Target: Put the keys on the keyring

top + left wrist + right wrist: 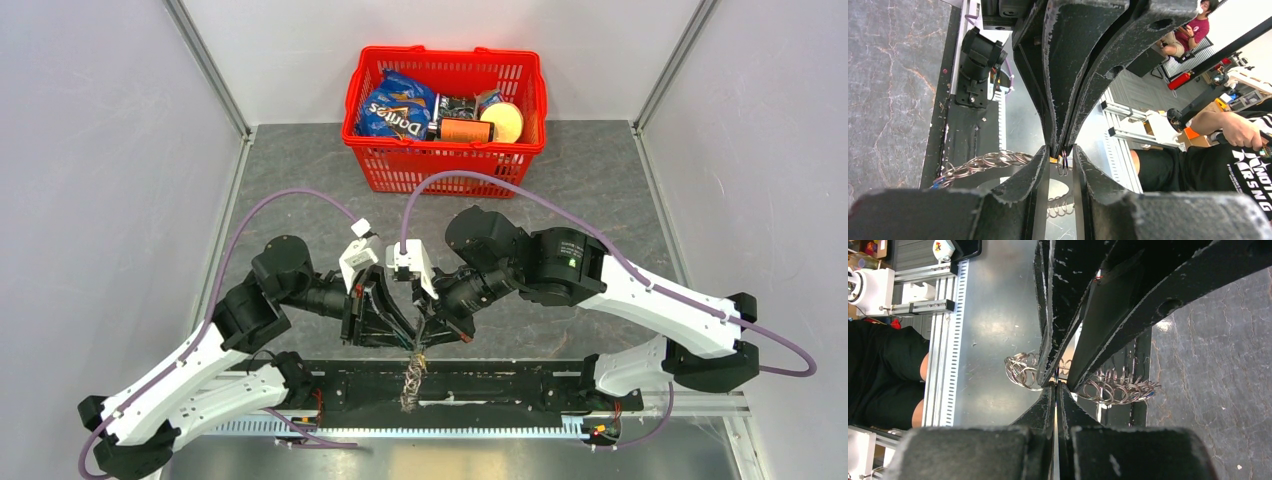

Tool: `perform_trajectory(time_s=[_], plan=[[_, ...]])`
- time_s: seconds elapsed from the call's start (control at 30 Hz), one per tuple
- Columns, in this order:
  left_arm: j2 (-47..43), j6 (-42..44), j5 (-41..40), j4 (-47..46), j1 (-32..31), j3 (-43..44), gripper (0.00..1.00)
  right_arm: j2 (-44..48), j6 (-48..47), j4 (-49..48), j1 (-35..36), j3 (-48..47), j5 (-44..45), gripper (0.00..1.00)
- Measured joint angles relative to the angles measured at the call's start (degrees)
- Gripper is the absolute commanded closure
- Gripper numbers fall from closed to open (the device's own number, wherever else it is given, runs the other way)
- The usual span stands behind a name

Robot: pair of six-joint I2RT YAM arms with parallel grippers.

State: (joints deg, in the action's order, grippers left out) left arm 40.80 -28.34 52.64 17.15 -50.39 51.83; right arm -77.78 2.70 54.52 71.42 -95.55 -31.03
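The right gripper [1056, 385] is pressed tight, apparently nipping one loop of the keyring [1118, 389], a long bunch of grey metal split rings that fans out on either side of its tips. Tip to tip against it, the left gripper [1061, 152] stands slightly parted around a single loop, touching it on neither side as far as I can tell. A blue fleck [1147, 394] at the bunch's far end may be the blue-headed key; a yellow fleck right at the gripper tips may be the yellow one.

To do this well, hold the pinch steady and close the left tips squarely on that loop. The black base rail [500, 385] sits close on the side where the bunch hangs. Open grey stone-patterned table [600, 180] lies on the other side, and the red plastic basket [380, 165] is well apart.
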Motion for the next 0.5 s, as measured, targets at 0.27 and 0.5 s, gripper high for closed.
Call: perform_trajectory(time_s=[0.27, 0.5], plan=[[0.5, 0.6, 0.4, 0.4, 0.0, 0.0, 0.98, 0.0, -0.2, 0.8, 0.0, 0.0, -0.3, 1.0], [0.5, 1.1, 0.6, 0.5, -0.1, 0.2, 0.98, 0.1, -0.5, 1.3, 0.0, 0.0, -0.3, 1.0]])
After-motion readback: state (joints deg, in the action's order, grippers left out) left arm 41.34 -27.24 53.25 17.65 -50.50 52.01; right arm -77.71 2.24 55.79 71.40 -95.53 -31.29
